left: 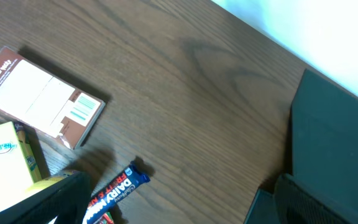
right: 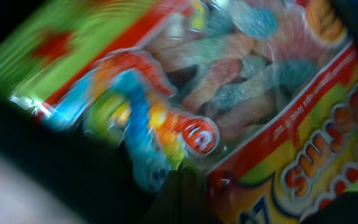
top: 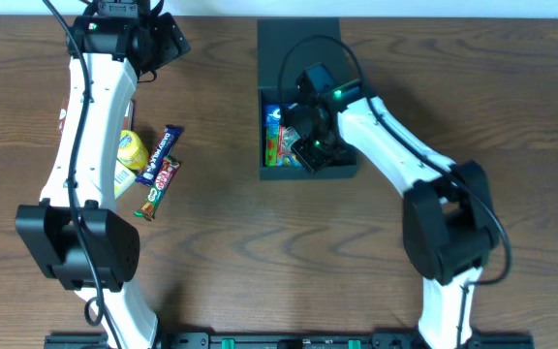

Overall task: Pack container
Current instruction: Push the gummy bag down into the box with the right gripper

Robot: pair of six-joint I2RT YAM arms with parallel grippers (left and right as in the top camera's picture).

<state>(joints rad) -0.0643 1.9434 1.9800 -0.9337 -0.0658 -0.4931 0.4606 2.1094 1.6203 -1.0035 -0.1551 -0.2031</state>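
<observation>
Plainly "DAIRY" on blue bar (left: 118, 190)

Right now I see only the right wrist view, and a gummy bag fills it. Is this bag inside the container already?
Observer: Yes, overhead the gummy bag lies inside the container, the right arm reaching in over it.
Operator: What lies outside?
Observer: A Dairy Milk bar, a second bar and a yellow packet, on the table beside the left arm.
Operator: And the lid?
Observer: The flap lid lies open behind the container.
</observation>
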